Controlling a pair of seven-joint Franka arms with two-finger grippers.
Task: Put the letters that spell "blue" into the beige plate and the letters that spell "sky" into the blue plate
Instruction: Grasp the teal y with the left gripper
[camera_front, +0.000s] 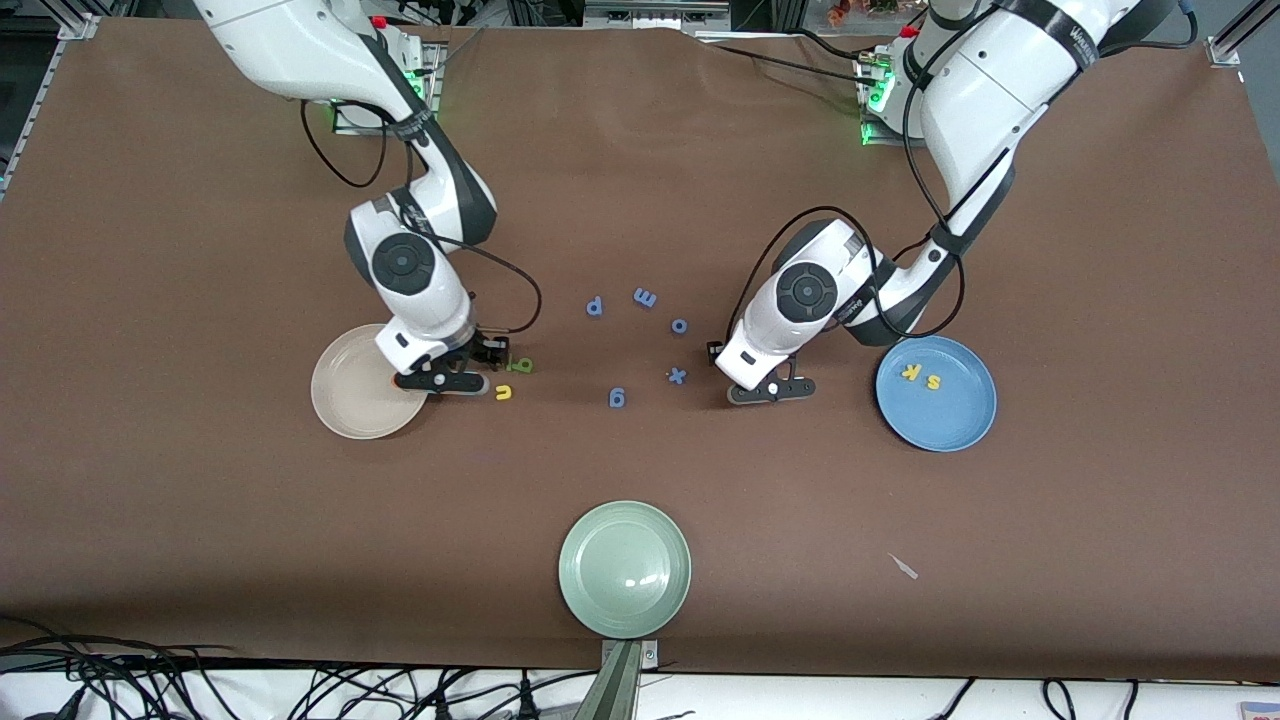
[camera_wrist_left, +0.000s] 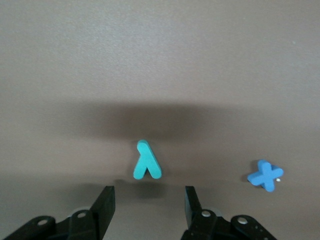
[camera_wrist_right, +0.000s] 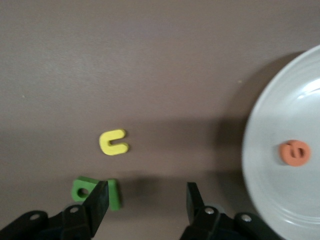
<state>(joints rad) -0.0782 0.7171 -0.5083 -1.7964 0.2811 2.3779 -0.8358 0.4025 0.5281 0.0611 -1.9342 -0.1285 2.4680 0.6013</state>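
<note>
teal y (camera_wrist_left: 147, 161), yellow u (camera_wrist_right: 113, 142), orange e (camera_wrist_right: 294, 153), blue plate (camera_front: 960, 420).

Orange e (camera_wrist_right: 294, 152) in beige plate (camera_wrist_right: 260, 165); yellow u (camera_wrist_right: 113, 142), green b (camera_wrist_right: 85, 190) on table.

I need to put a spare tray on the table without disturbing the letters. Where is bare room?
Bare cloth lies between the pale green plate and the beige plate, and between it and the blue plate. It is crowded mid-table: the blue letters, yellow u and both grippers.
</note>
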